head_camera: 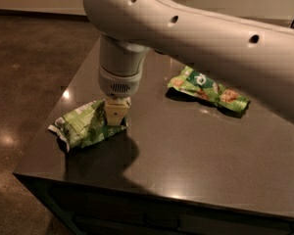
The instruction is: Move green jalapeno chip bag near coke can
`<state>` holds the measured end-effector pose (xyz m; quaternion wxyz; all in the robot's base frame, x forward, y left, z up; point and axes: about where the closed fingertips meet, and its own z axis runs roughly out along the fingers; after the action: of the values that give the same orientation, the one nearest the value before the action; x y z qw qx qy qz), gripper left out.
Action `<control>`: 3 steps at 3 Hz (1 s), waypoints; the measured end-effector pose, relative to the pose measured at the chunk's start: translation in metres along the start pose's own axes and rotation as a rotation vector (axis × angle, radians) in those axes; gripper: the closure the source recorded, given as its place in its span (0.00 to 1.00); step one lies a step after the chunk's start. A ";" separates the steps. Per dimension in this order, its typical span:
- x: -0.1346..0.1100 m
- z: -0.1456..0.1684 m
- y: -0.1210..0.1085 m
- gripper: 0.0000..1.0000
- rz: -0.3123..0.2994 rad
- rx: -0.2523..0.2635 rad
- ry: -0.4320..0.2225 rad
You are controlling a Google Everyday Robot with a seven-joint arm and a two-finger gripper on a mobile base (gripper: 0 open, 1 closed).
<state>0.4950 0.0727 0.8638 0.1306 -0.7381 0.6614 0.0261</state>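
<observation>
The green jalapeno chip bag (82, 126) is a light-green wrinkly foil bag with a white label panel. It lies near the front left corner of the dark table (186, 155). My gripper (115, 115) hangs straight down from the big white arm and sits on the bag's right end, touching or pressing into it. The coke can is not in view; the arm covers much of the table's back part.
A flatter green bag with a dark green logo and orange snack pictures (208, 88) lies at the back right of the table. The table's left and front edges are close to the jalapeno bag. A shiny dark floor surrounds the table.
</observation>
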 end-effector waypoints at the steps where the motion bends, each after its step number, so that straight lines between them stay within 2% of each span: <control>1: 0.000 -0.016 -0.033 0.89 0.045 0.045 0.002; 2: 0.018 -0.036 -0.086 1.00 0.151 0.118 0.010; 3: 0.052 -0.048 -0.137 1.00 0.283 0.183 0.026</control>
<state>0.6295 0.0234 0.9205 0.1836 -0.6231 0.7599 -0.0257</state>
